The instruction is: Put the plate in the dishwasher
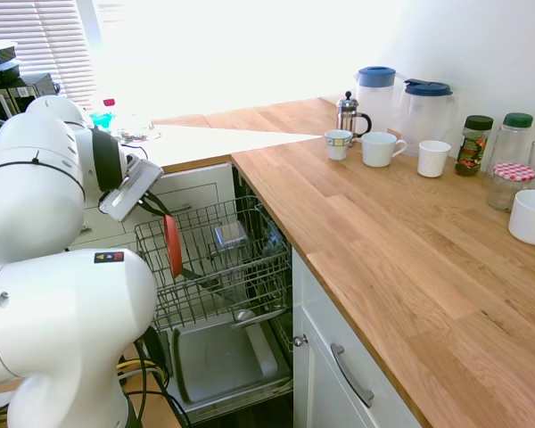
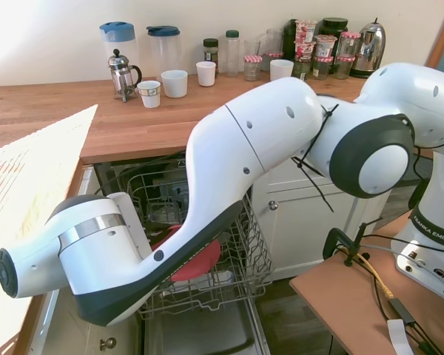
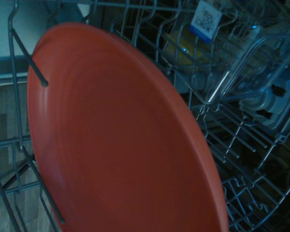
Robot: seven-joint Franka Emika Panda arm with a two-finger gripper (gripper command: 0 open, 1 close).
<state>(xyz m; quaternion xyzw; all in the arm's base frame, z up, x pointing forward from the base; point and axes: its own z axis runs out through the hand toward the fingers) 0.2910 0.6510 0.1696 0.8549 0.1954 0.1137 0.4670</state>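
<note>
The coral-red plate (image 1: 173, 248) stands on edge at the near-left side of the dishwasher's pulled-out grey wire rack (image 1: 245, 223). My gripper (image 1: 163, 214) reaches down from the left, and its dark fingers meet the plate's upper rim, shut on it. From the other side the plate (image 2: 198, 265) shows low in the rack (image 2: 246, 244), half covered by my arm, which also hides the gripper. Up close the plate (image 3: 116, 145) fills the wrist view, with rack tines in front of it. The grey inner door (image 1: 218, 357) lies open below.
A clear plastic container (image 1: 229, 236) sits deeper in the rack. White drawers (image 1: 196, 192) stand behind it and a white cupboard (image 1: 339, 374) flanks it. The wooden counter (image 1: 383, 241) carries mugs, jugs, a French press, jars and a white bowl (image 1: 532, 217).
</note>
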